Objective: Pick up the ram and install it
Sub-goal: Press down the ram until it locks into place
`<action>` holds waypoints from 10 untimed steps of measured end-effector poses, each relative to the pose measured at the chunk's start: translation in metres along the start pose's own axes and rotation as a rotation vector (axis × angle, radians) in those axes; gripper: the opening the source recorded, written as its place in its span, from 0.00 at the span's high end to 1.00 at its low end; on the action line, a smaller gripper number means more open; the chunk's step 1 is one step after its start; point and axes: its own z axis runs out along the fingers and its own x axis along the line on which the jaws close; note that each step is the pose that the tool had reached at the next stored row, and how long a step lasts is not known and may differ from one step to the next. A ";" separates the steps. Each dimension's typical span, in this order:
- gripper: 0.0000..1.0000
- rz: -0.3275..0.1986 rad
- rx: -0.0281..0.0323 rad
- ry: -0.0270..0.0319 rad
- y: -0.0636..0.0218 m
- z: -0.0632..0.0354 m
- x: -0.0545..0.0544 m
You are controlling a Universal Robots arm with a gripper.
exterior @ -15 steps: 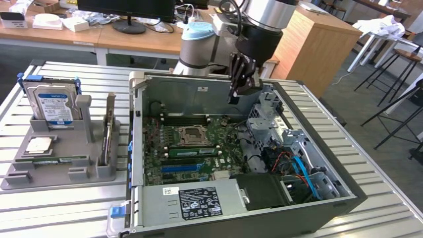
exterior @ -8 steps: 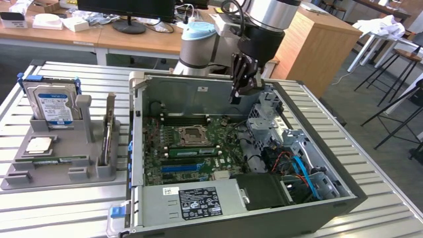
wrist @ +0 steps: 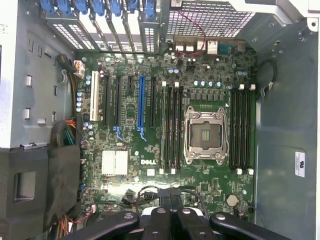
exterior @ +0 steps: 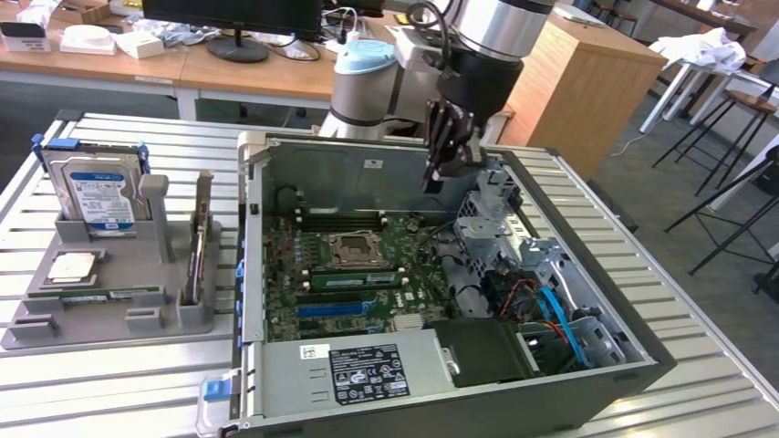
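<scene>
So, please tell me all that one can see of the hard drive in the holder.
The hard drive is a flat metal box, silver-looking, with a large blue and white label that faces the exterior camera. Blue plastic rails run along its two side edges. It stands upright on one edge in the far slot of the gray holder, on the exterior view's left of the open computer case. Only the holder touches it.

green ram (exterior: pixel 95 296), lying in grey holder (exterior: pixel 86 321)
</scene>
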 end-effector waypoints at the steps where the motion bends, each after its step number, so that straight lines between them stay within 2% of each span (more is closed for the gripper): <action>1: 0.90 0.000 0.0001 0.0000 0.0000 0.0008 0.000; 10: 0.90 0.000 0.0006 0.0000 -0.0003 0.0072 0.000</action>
